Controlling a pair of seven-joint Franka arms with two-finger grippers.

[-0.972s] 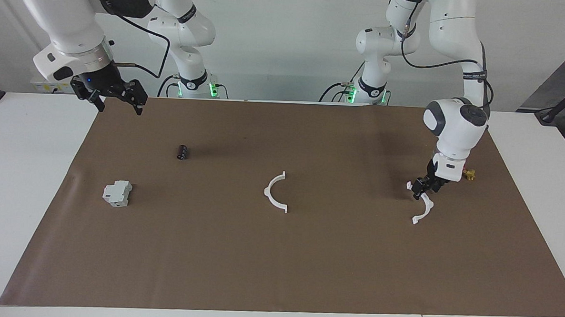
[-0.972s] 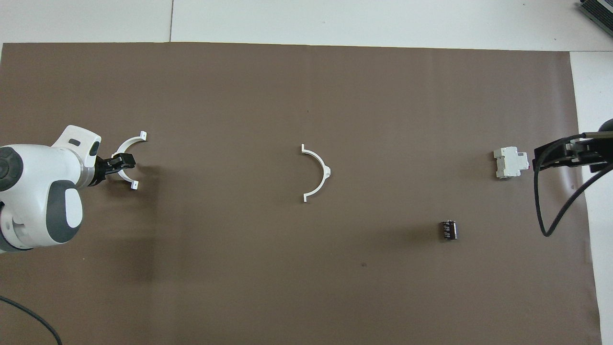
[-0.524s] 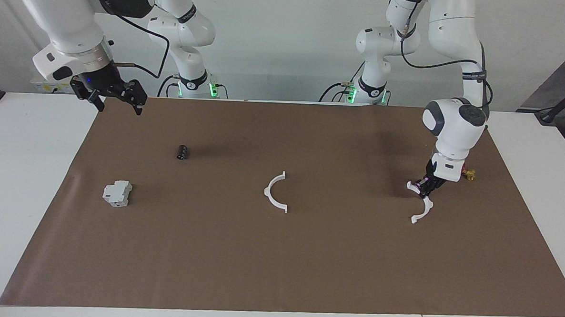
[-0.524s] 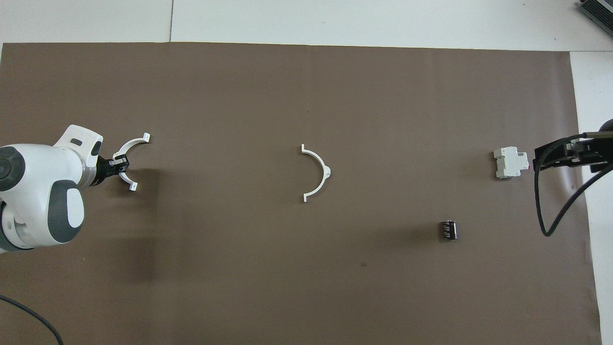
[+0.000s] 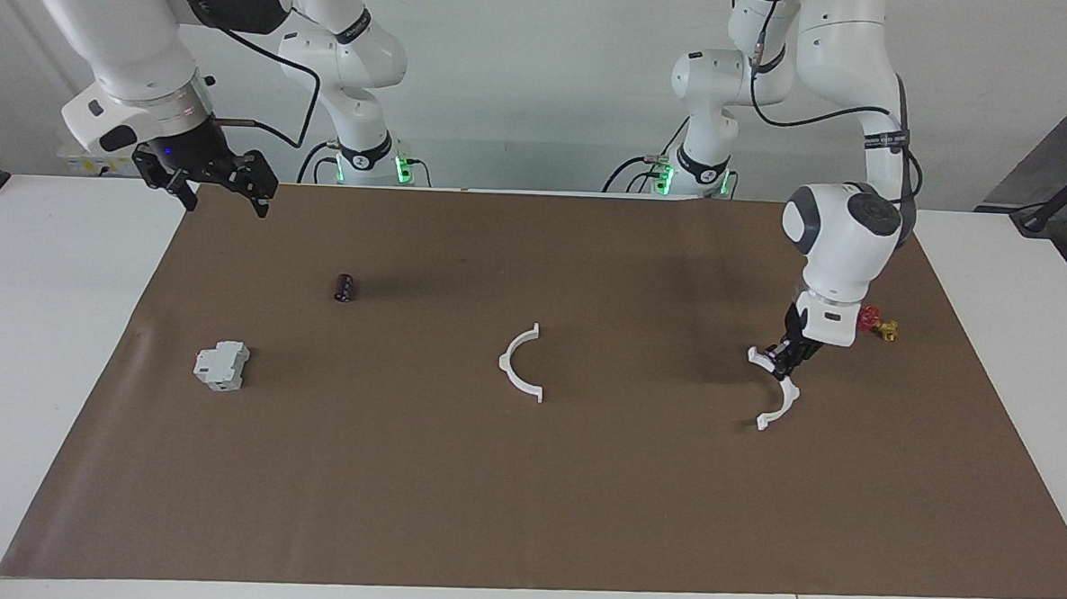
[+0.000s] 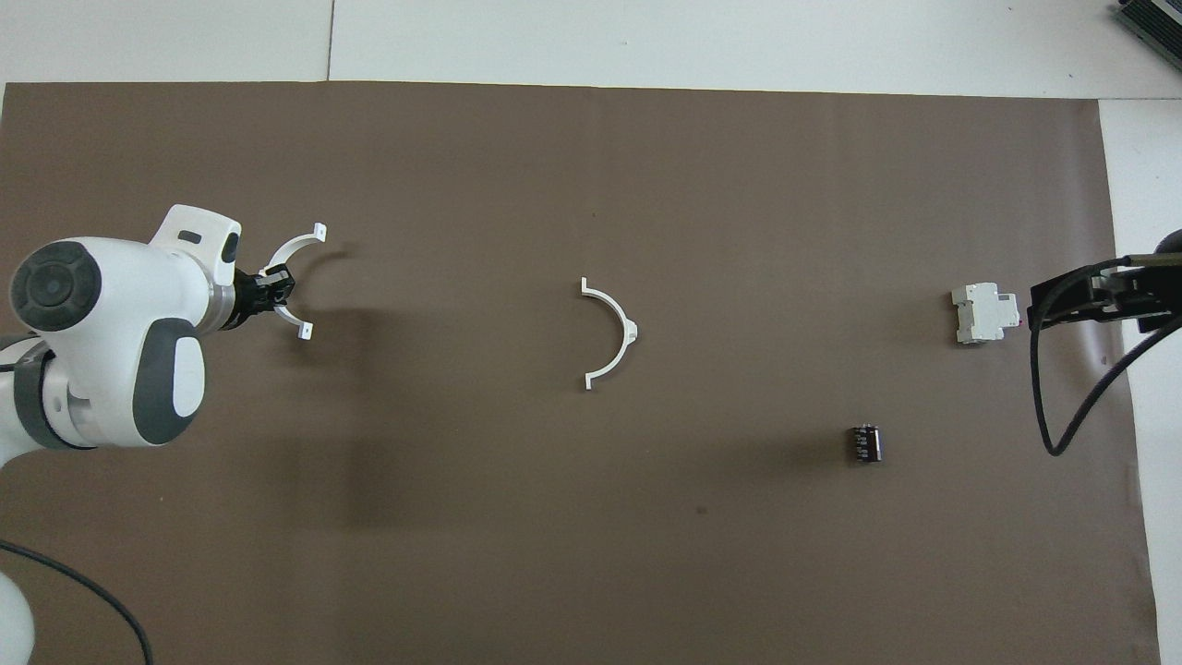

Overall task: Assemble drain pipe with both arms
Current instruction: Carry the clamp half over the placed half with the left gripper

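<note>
The drain pipe is in two white half-ring arcs. One arc (image 5: 514, 371) lies flat in the middle of the brown mat, also in the overhead view (image 6: 617, 319). My left gripper (image 5: 781, 354) is shut on the middle of the second arc (image 5: 788, 402) and holds it a little above the mat, toward the left arm's end. It shows in the overhead view too, gripper (image 6: 272, 288) and arc (image 6: 294, 247). My right gripper (image 5: 227, 203) is open and empty, raised over the mat's edge at the right arm's end, and waits.
A grey-white boxy block (image 5: 221, 364) and a small black cylinder (image 5: 345, 287) lie toward the right arm's end. A small red-and-yellow valve (image 5: 876, 324) lies beside the left arm's wrist. The brown mat (image 5: 524, 515) covers most of the table.
My left gripper has closed on the second arc, lifted it off the mat and carried it a little toward the middle arc. The right arm has not moved.
</note>
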